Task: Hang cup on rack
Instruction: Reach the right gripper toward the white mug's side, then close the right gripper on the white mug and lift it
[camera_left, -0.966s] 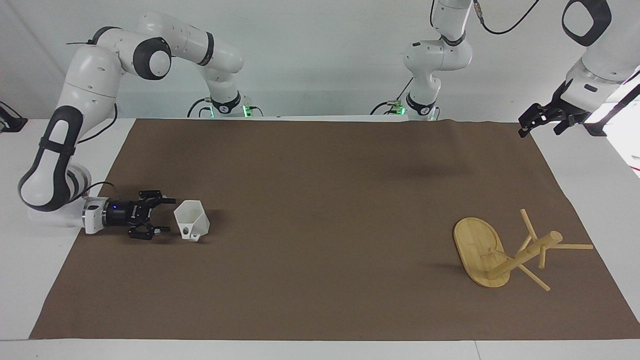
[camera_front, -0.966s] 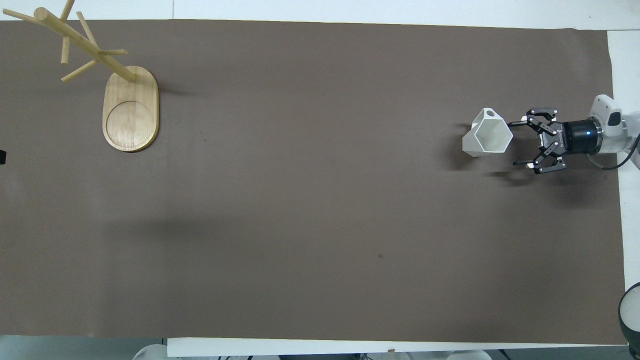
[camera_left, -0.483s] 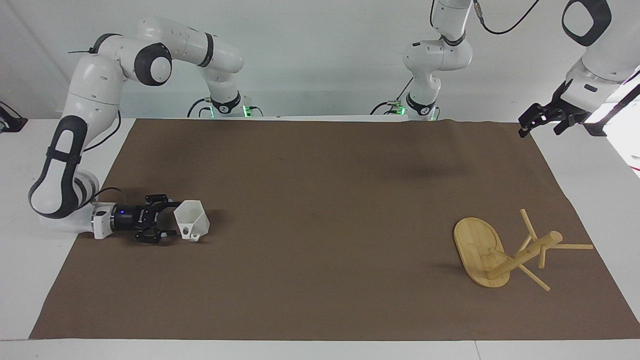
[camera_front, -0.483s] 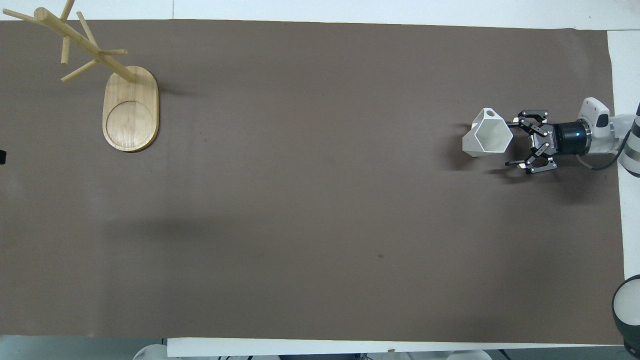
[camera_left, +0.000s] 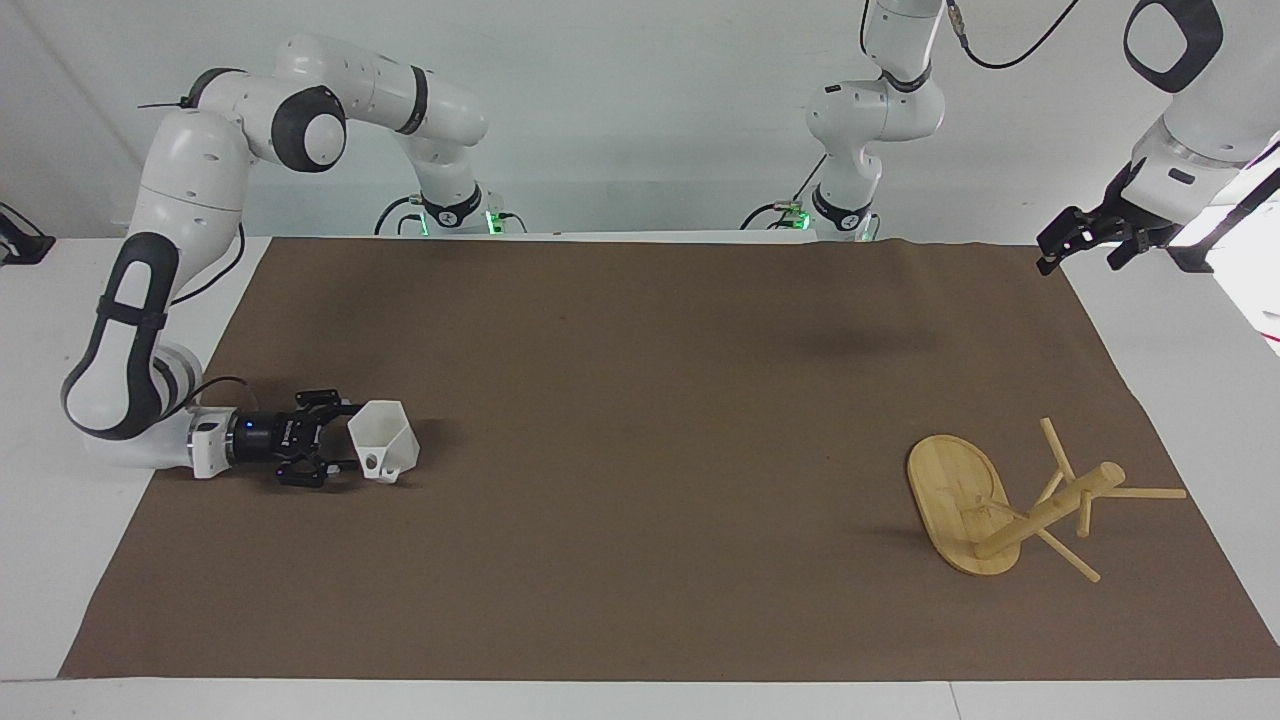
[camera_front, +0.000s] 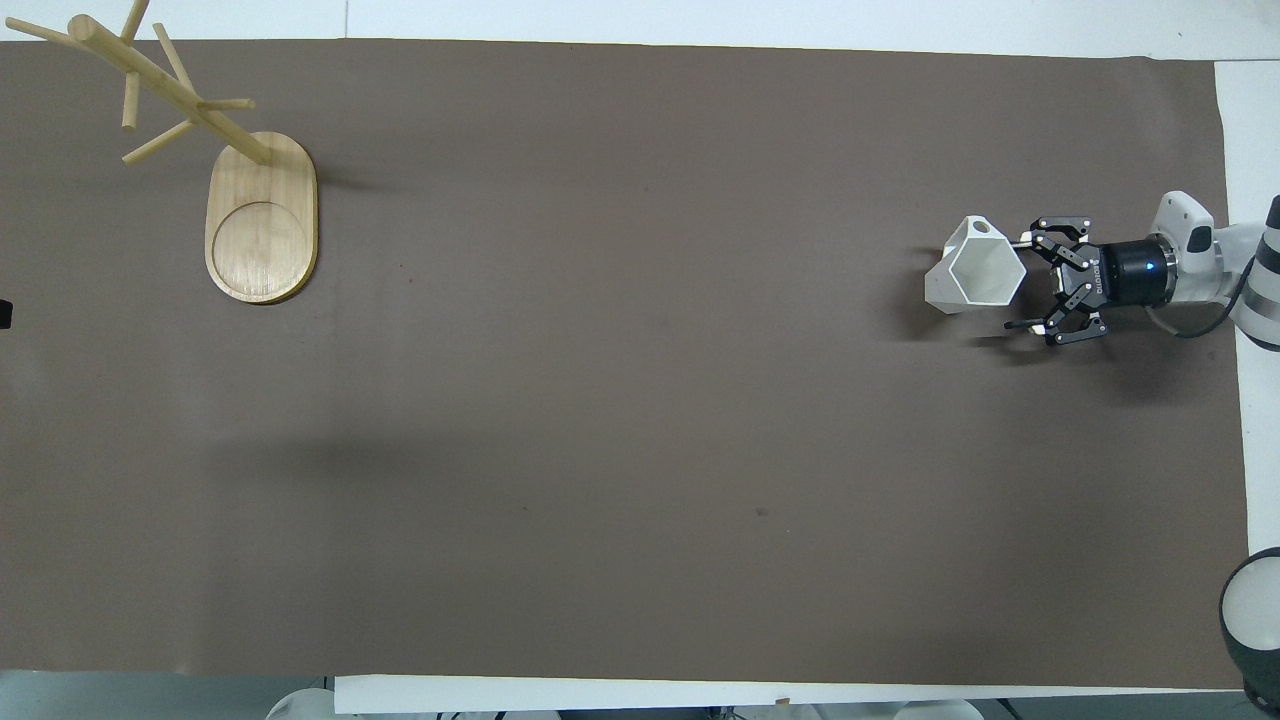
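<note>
The white faceted cup (camera_left: 385, 447) stands on the brown mat at the right arm's end of the table, its opening up. Its flat handle with the round hole (camera_front: 982, 228) is on the side farther from the robots. My right gripper (camera_left: 343, 437) lies level, just above the mat, open, with its fingertips at the cup's side. It also shows in the overhead view (camera_front: 1016, 283) beside the cup (camera_front: 975, 272). The bamboo rack (camera_left: 1000, 505) stands at the left arm's end, farther from the robots (camera_front: 262, 220). My left gripper (camera_left: 1078, 260) waits, open and empty, high over the mat's corner.
The brown mat (camera_left: 640, 400) covers most of the white table (camera_left: 60, 300). The rack's thin pegs (camera_front: 160, 150) stick out past the mat's edge. Cables run at the arm bases.
My right gripper has sunk lower and edged closer to the cup, its fingers still wide open. The cup, the rack and the left arm have not moved.
</note>
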